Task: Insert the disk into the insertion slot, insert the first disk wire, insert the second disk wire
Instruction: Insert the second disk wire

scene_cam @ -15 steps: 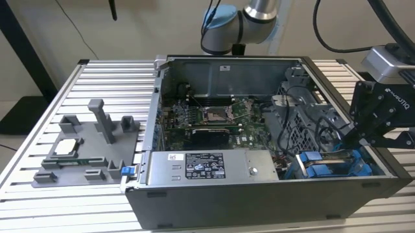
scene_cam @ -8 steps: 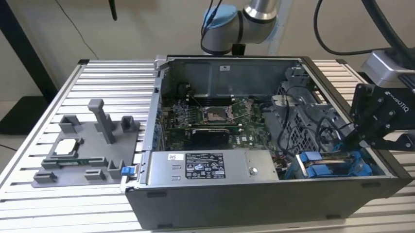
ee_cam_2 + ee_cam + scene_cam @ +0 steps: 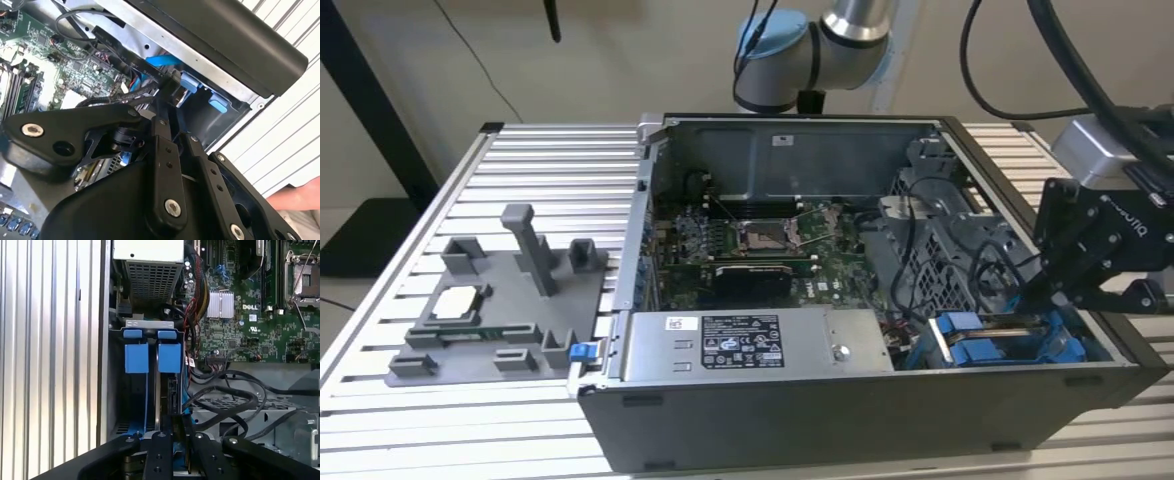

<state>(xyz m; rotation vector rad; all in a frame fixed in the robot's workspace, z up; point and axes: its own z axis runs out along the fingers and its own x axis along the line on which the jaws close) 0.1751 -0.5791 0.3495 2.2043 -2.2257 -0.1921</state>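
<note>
We see the gripper [image 3: 175,424] clenched on the end of a black wire [image 3: 125,99] (its tips nearly meet). The disk [image 3: 169,360] stands in its slot directly ahead of the gripper, a second blue carrier [image 3: 136,358] just beside it.

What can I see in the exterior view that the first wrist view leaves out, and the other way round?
Exterior view: the grey plastic fixture block beside the black computer case, and the arm's blue-capped joint. First wrist view: a silver finned heatsink and looping black cables. Both: the green circuit board and the bright blue plastic drive carriers.
</note>
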